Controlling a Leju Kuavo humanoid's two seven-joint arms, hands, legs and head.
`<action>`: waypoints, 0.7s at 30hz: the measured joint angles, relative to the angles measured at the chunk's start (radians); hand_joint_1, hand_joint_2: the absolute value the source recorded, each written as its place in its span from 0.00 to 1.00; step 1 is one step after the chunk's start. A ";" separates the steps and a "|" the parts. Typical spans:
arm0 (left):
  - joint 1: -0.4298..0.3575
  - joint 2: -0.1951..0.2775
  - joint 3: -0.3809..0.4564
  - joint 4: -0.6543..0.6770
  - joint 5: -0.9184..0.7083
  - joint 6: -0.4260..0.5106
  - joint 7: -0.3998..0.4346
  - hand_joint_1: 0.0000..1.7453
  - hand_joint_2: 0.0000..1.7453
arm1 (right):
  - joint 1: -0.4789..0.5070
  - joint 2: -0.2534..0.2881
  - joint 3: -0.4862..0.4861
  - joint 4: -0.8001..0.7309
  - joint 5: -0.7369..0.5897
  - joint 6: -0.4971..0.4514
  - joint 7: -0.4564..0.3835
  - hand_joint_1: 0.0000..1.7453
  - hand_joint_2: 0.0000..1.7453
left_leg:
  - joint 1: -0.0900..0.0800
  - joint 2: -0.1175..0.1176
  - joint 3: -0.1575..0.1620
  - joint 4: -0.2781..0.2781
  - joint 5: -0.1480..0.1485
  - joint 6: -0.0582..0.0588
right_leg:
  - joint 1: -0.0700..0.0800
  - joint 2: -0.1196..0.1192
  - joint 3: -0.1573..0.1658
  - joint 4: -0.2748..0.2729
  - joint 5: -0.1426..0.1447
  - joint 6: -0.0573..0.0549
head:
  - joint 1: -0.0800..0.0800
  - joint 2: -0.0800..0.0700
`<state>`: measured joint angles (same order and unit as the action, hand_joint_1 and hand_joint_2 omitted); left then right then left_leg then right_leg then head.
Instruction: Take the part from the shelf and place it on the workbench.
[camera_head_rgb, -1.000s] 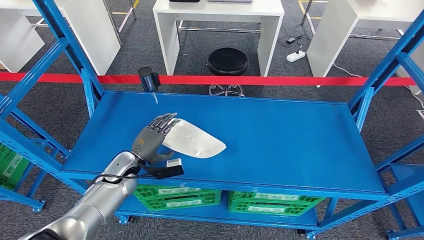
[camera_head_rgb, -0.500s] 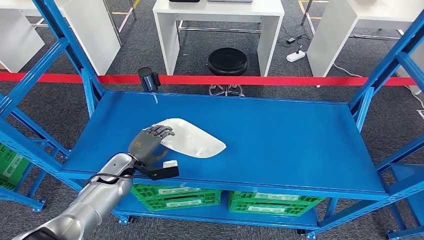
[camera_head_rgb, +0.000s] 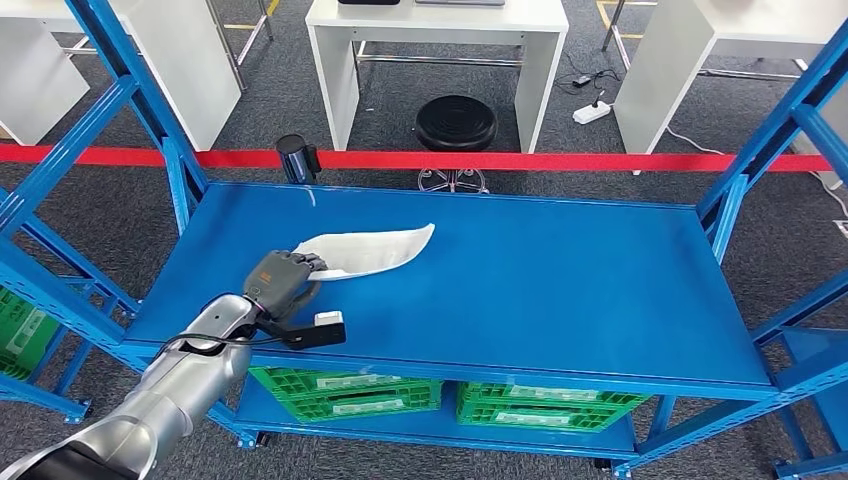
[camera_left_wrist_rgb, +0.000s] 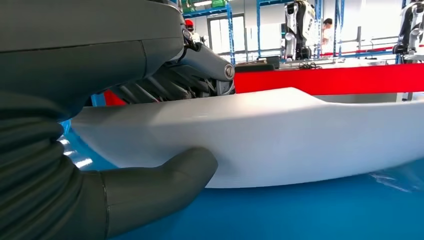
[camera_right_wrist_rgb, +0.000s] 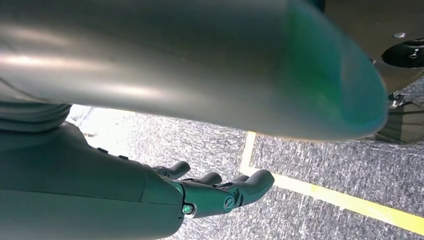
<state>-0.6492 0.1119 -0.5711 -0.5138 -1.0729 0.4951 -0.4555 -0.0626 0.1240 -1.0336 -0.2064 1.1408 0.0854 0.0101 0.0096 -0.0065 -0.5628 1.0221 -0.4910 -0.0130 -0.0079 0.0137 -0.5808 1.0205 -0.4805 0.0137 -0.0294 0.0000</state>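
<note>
Fingers (camera_left_wrist_rgb: 180, 75) over the top, thumb (camera_left_wrist_rgb: 160, 175) under the near edge: left hand (camera_head_rgb: 280, 280) clamped on the white curved part (camera_head_rgb: 370, 250), tilted up at one end above the blue shelf (camera_head_rgb: 560, 280). Right hand (camera_right_wrist_rgb: 210, 192) hanging over grey floor, fingers loosely apart, holding nothing. Risk, judged from here: grip on one end only, so long smooth shell likely to pivot or slip out, or clip a shelf upright during withdrawal.

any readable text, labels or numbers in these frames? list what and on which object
None can be read.
White labels on the green crates under the blue shelf: printed, too small to read.
White part held by the left hand: no markings visible.
Red barrier tape: plain.
Right hand: no text.
</note>
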 joint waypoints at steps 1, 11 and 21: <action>0.000 0.001 0.000 -0.001 -0.001 0.001 0.000 1.00 1.00 | 0.000 0.000 0.000 0.000 0.000 0.000 0.000 0.00 0.00 | 0.000 0.000 0.000 0.000 0.000 0.000 | 0.000 0.000 0.000 0.000 0.000 0.000 | 0.000 0.000; 0.029 0.008 0.024 -0.052 0.056 0.035 -0.057 1.00 1.00 | 0.000 0.000 -0.001 0.000 0.006 0.000 -0.011 0.00 0.00 | 0.000 0.000 0.001 -0.001 0.001 -0.001 | 0.000 0.000 0.000 0.000 0.000 0.000 | 0.000 0.000; 0.079 0.004 0.081 -0.158 0.197 0.027 -0.120 1.00 1.00 | 0.000 0.000 -0.009 0.000 0.014 0.000 -0.018 0.00 0.00 | 0.000 0.000 0.000 -0.001 0.001 -0.001 | 0.000 0.000 0.000 0.000 0.000 -0.001 | 0.000 0.000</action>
<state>-0.5705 0.1159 -0.4899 -0.6721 -0.8759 0.5216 -0.5755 -0.0622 0.1238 -1.0425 -0.2064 1.1547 0.0854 -0.0082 0.0096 -0.0067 -0.5623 1.0209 -0.4905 -0.0140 -0.0079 0.0137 -0.5812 1.0206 -0.4809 0.0131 -0.0294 0.0000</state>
